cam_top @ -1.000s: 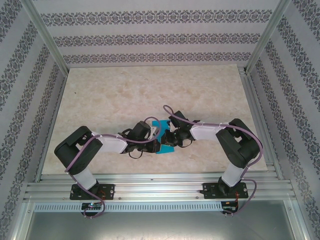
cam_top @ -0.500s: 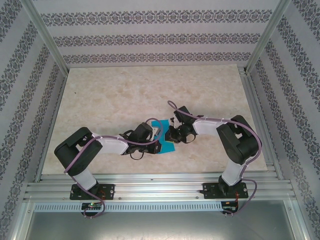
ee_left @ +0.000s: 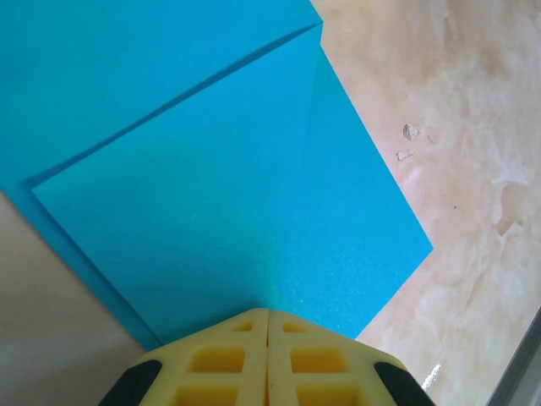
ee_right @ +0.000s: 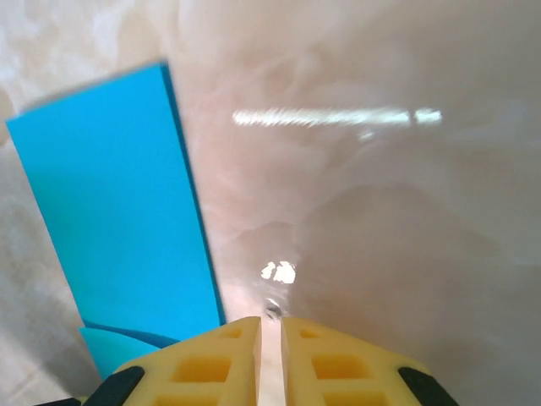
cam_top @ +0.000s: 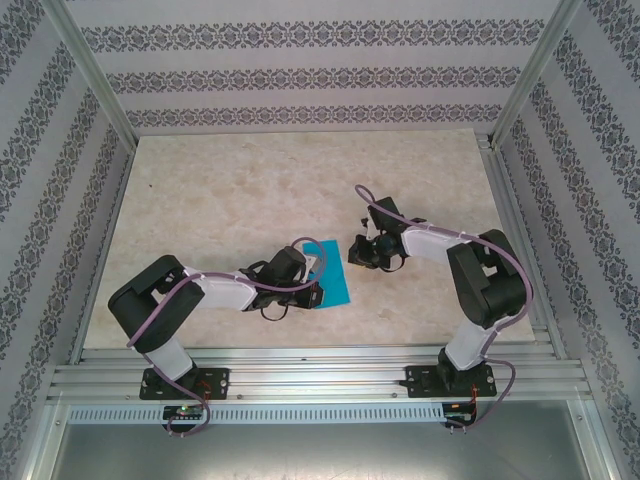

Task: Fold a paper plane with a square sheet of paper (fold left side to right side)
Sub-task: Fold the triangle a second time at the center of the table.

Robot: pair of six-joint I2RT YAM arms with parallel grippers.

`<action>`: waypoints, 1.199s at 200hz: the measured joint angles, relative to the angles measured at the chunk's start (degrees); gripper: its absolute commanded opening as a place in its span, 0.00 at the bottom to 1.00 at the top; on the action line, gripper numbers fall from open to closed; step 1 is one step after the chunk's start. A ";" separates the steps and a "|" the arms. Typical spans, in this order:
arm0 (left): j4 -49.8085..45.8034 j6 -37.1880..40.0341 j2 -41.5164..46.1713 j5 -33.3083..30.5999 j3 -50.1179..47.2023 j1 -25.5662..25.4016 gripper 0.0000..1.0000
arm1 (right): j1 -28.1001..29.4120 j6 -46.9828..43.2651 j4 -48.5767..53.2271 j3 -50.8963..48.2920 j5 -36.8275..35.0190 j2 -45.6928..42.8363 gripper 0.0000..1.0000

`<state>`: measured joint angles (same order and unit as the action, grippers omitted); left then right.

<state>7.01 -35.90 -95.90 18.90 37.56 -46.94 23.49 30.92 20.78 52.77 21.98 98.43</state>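
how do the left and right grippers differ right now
The left gripper sits over the folded blue paper, its tips above the paper's near edge. The right gripper is over the bare table, beside the paper. The left gripper's fingers meet with no gap, while the right gripper's fingers leave a thin slit. Both have yellow fingers and are closed or nearly so.
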 measured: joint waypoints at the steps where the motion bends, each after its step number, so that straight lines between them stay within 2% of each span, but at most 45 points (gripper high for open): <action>1: 0.00 -0.02 0.00 0.02 0.02 0.00 0.09 | 0.00 0.00 0.00 -0.07 -0.11 -0.22 0.15; 19: -0.07 -0.37 0.00 0.00 0.11 -0.02 0.09 | 0.92 0.50 -0.63 -1.73 -1.75 -4.94 0.15; 37: -0.24 -0.46 0.00 -0.02 0.22 -0.02 0.09 | 4.42 2.32 -3.04 -3.80 -1.75 -7.63 0.16; 78: -0.35 -0.59 0.07 -0.17 0.24 -0.07 0.09 | 10.47 7.93 -9.18 -7.26 0.20 -3.85 0.15; 121: -0.96 -0.57 0.28 -0.13 0.24 -0.13 0.11 | 10.64 9.94 -12.85 -6.91 1.18 0.35 0.15; 240: -7.34 3.98 4.42 1.22 -1.60 -0.50 0.13 | 10.64 8.74 -9.73 -3.91 2.51 2.69 0.15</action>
<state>-0.34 -31.92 -91.48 20.12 35.97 -47.44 34.13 39.66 11.05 48.86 24.49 101.12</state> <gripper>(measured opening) 0.127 0.150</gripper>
